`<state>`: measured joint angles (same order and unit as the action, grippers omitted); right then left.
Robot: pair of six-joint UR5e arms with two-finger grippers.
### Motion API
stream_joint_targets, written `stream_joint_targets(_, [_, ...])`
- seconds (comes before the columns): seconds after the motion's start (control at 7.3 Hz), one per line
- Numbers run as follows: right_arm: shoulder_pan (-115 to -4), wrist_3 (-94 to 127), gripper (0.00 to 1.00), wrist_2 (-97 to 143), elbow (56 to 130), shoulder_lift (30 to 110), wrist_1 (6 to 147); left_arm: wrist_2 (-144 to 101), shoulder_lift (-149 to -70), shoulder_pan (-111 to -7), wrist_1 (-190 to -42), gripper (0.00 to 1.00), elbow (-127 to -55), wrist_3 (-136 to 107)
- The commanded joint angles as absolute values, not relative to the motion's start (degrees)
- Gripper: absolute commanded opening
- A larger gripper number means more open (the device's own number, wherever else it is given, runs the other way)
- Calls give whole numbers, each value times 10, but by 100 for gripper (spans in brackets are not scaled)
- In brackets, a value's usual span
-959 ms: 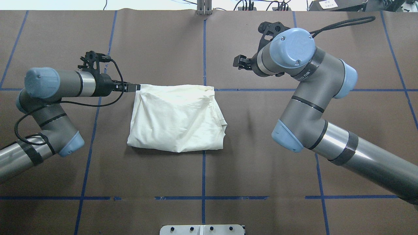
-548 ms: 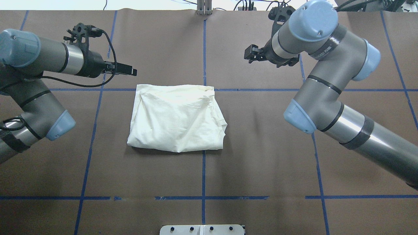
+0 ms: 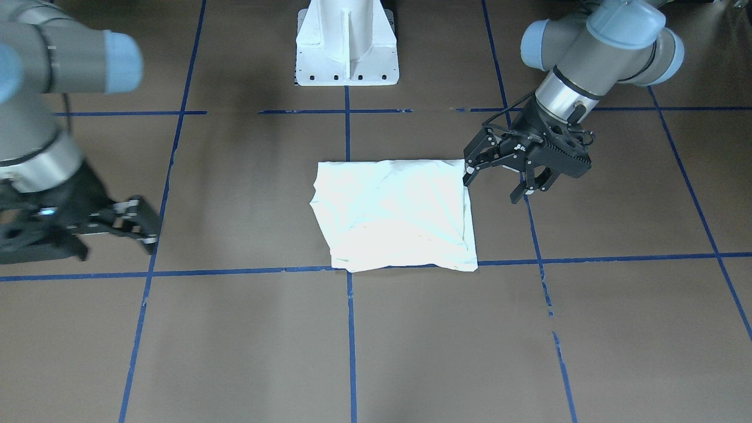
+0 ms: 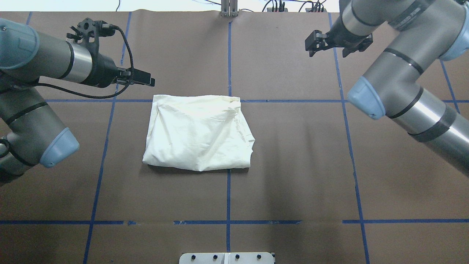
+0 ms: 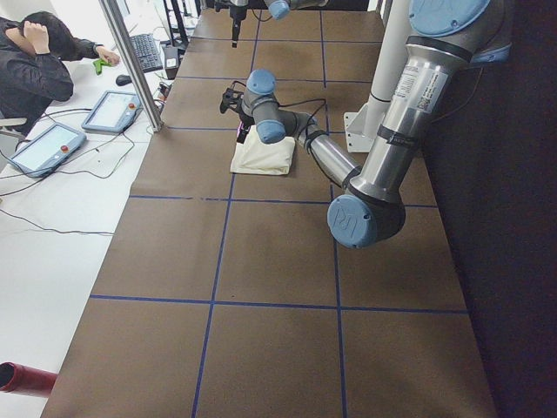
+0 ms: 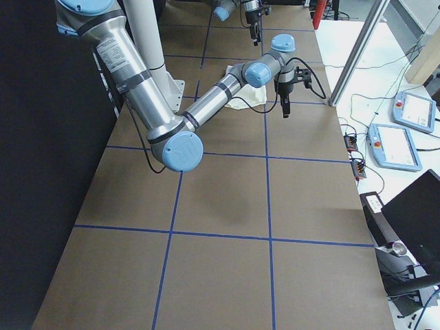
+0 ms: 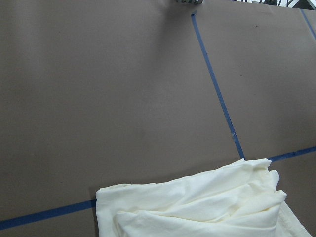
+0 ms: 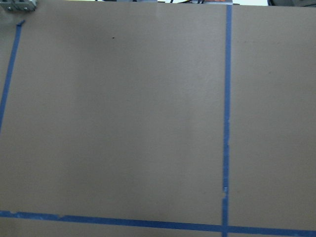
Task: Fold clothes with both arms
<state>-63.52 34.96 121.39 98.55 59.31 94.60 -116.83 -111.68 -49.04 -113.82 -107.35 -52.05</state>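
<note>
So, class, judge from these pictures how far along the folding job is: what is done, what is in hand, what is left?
Done: the T-shirt lies folded into a compact, roughly square bundle on the table, with no print showing. In hand: nothing; the left gripper and right gripper are both open and off the cloth. Left: probably little, perhaps squaring up the bundle's uneven side nearer the right arm.

Cream-white folded cloth shirt point(image 4: 198, 134) lying flat on the brown tabletop point(image 4: 293, 183) crossed by blue tape lines, left arm's black claw point(image 4: 146, 79) raised well above the shirt's far left corner, not touching it, right arm's black claw point(image 4: 315, 43) well apart, near the tabletop's far edge
</note>
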Motion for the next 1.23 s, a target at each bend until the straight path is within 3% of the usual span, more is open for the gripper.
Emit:
stream_joint_targets(0.0, [-772,64,100,1259,981,647,1035,-1170,-1113,-557,-948,100,-1157,-306])
stream_joint_targets(0.41, [-940,-187,100,1336,934,771,1063,-1181,-1039,-776,-883,100,-1150,10])
stream_joint_targets(0.68, [-974,-188,100,1332,911,862,1047,-1322,-993,-900,-883,100,-1052,21])
stream_joint_targets(0.96, [-975,-177,100,1325,907,966,869,-1327,-929,-913,-886,100,-1010,83])
stream_joint_targets(1.1, [-969,-144,100,1311,912,955,861,-1325,-916,-912,-879,100,-1000,71])
